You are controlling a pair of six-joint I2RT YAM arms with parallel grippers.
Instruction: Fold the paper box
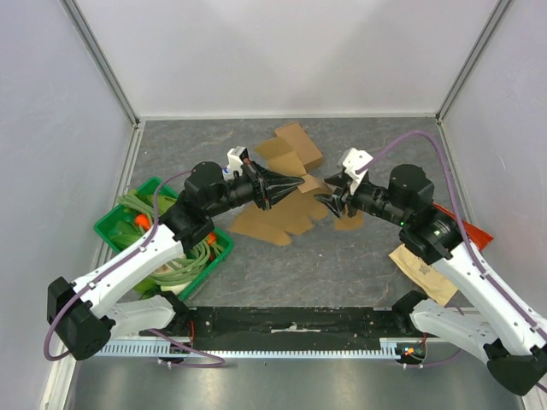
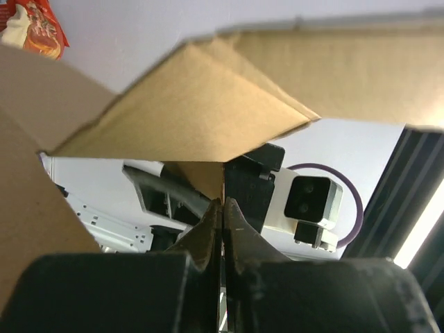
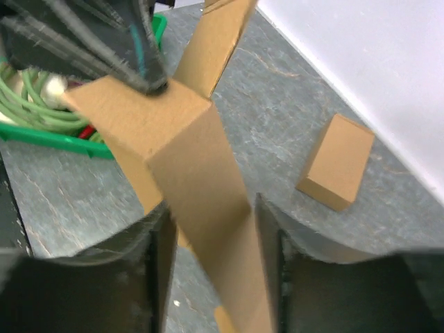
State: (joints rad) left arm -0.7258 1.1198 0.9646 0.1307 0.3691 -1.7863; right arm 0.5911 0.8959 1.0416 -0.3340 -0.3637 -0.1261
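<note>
The brown paper box (image 1: 286, 209) lies half unfolded at the table's middle, one end lifted between both arms. My left gripper (image 1: 299, 181) is shut on a thin edge of it; in the left wrist view its jaws (image 2: 223, 202) pinch the cardboard sheet, and a folded panel (image 2: 187, 111) rises above them. My right gripper (image 1: 329, 202) meets the box from the right. In the right wrist view its fingers (image 3: 211, 205) stand apart on either side of a folded box wall (image 3: 201, 180), close to its edges. The left gripper's black tip (image 3: 149, 76) holds the corner beyond.
A small folded brown box (image 1: 299, 141) (image 3: 338, 161) sits at the back near the wall. A green basket (image 1: 111, 224) of vegetables stands at the left. A flat brown sheet (image 1: 423, 273) and a red packet (image 1: 468, 229) lie at the right.
</note>
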